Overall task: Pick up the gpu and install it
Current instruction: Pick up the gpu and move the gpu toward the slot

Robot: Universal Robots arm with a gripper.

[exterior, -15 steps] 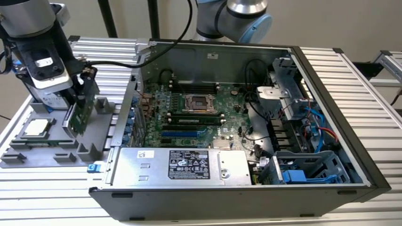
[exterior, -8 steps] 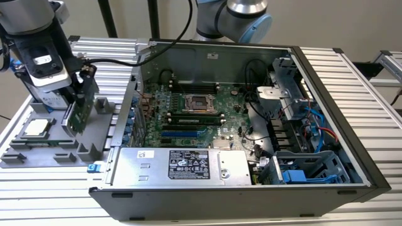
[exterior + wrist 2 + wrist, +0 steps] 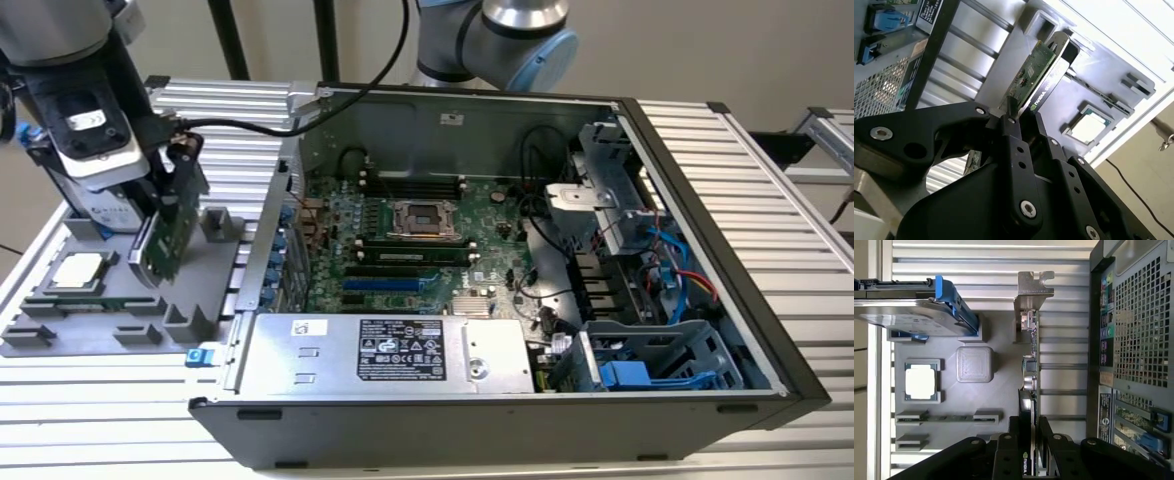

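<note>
Gpu (image 3: pixel 160 240) held upright on its edge, gripper (image 3: pixel 1031 424) jaws clamped on it, gray tray (image 3: pixel 134 310) just below, computer case (image 3: pixel 467 420) beside.

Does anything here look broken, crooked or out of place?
Nothing stands out. The gpu is held on edge above the gray tray, clamped between the fingers; the computer case lies open on its side.

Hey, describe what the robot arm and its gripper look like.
The arm is silver-grey tubing with a light blue joint cap. A black cable runs alongside it. The gripper is matte black, with jointed link fingers pinned by silver bolts.
</note>
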